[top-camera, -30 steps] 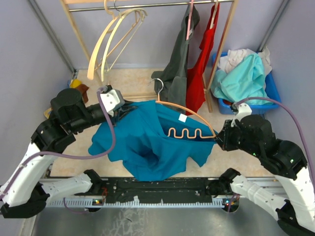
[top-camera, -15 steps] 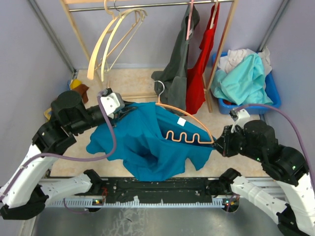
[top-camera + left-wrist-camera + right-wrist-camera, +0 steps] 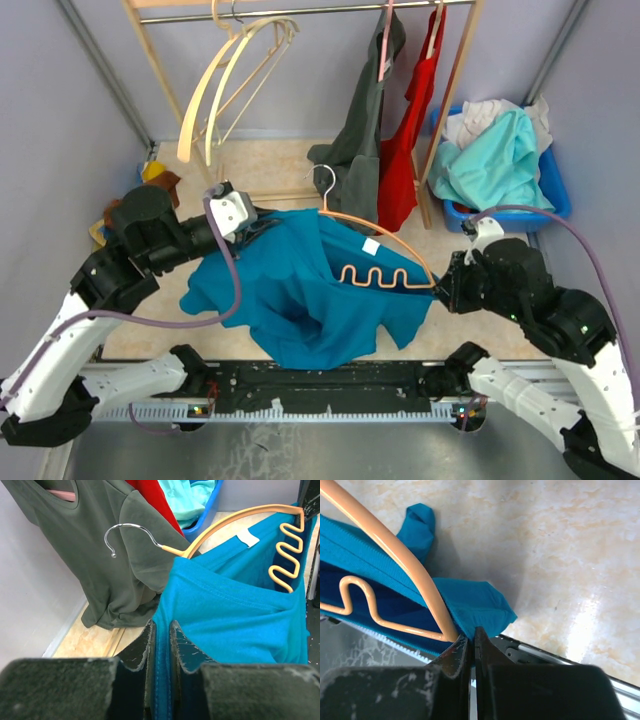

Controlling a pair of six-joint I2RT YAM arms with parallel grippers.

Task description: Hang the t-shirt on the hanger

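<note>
The teal-blue t-shirt (image 3: 300,290) hangs stretched in the air between both arms. My left gripper (image 3: 262,225) is shut on its ribbed edge, which runs between the fingers in the left wrist view (image 3: 161,625). The thin orange hanger (image 3: 385,235), with its silver hook (image 3: 320,178) and wavy bar (image 3: 375,272), lies partly inside the shirt's opening. My right gripper (image 3: 440,283) is shut at the hanger's right corner. The right wrist view shows that gripper (image 3: 471,632) with the hanger (image 3: 402,555) and a fold of t-shirt (image 3: 475,605) at its tips.
Behind stands a wooden rack with cream hangers (image 3: 235,80), a dark grey shirt (image 3: 365,140) and a red garment (image 3: 410,130). A blue bin (image 3: 550,185) at the right holds an aqua garment (image 3: 495,160). A black rail (image 3: 320,385) runs along the near edge.
The left gripper has stayed in place with the shirt's edge. The right gripper dipped with the hanger and came back up. Both grips are unchanged.
</note>
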